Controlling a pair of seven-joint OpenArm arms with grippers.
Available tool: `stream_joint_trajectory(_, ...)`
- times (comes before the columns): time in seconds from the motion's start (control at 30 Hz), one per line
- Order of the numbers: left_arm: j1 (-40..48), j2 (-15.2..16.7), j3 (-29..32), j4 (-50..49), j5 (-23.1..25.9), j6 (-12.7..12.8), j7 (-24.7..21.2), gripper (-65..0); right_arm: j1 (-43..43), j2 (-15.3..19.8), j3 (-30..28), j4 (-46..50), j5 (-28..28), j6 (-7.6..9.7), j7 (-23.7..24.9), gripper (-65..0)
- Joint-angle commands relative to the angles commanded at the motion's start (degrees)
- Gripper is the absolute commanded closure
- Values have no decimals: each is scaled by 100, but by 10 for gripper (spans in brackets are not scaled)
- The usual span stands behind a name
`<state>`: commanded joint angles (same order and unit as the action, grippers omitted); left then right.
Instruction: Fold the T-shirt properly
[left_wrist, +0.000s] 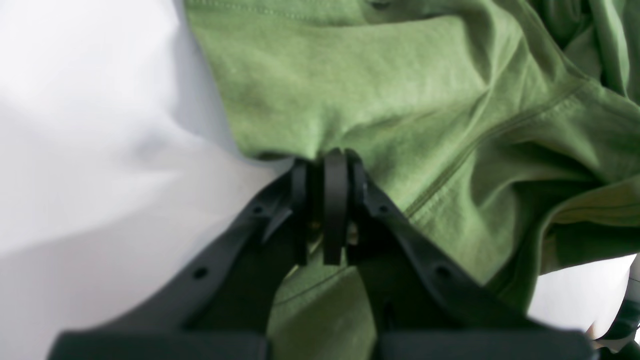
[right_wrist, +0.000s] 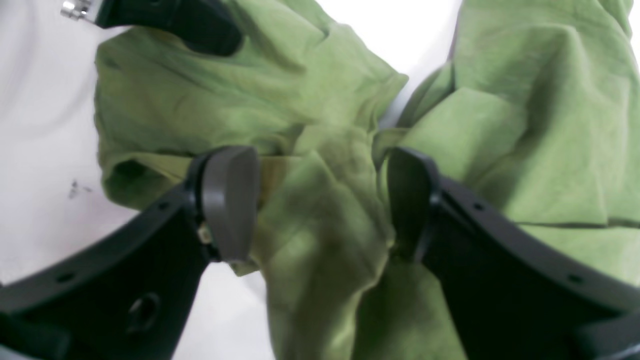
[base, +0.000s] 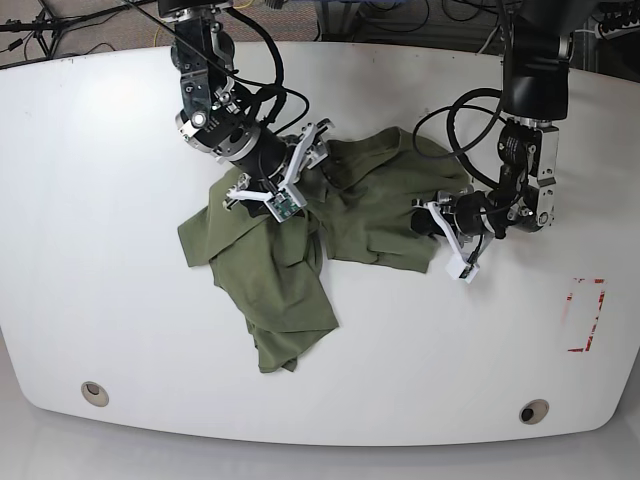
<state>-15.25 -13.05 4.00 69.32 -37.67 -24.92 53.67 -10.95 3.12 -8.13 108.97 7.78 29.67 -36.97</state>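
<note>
Broadly, the white tabletop (base: 110, 300) is smooth and rounded at the corners, with a red outlined rectangle (base: 586, 315) near one edge. Crumpled across its middle lies the shirt (base: 290, 280), soft olive cotton, creased, one part trailing toward the near edge. Black cables (base: 455, 110) loop over it. The right tool (right_wrist: 320, 200) has its curved black fingers apart astride a bunched fold. The left tool (left_wrist: 327, 165) is clamped on the shirt's edge.

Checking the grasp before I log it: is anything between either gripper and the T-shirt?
Nothing visible. The left gripper is shut on the T-shirt at its edge; the right gripper is open with bunched cloth between its fingers.
</note>
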Motion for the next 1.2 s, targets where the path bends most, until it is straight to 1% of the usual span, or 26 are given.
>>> stream_joint_trajectory(0.3, -9, 0, 0, 0, -9, 0, 0, -15, -440, -26, -9, 325, 9, 0, 0, -392)
stream_joint_trajectory(0.57, -9, 0, 0, 0, -9, 0, 0, -15, -668, -18, -9, 343, 0, 0, 26, -392)
stream_joint_trajectory(0.77, -18, 0, 0, 0, -9, 0, 0, -15, -774, -26, -9, 642, 9, 0, 35, -392)
stream_joint_trajectory(1.13, 0, 0, 0, 0, 0, 0, 0, -15, -396, -35, -18, 686, 18, 0, 18, -392)
stream_joint_trajectory(1.2, 0, 0, 0, 0, 0, 0, 0, -15, -360, -53, -26, 677, 26, 26, 9, -392)
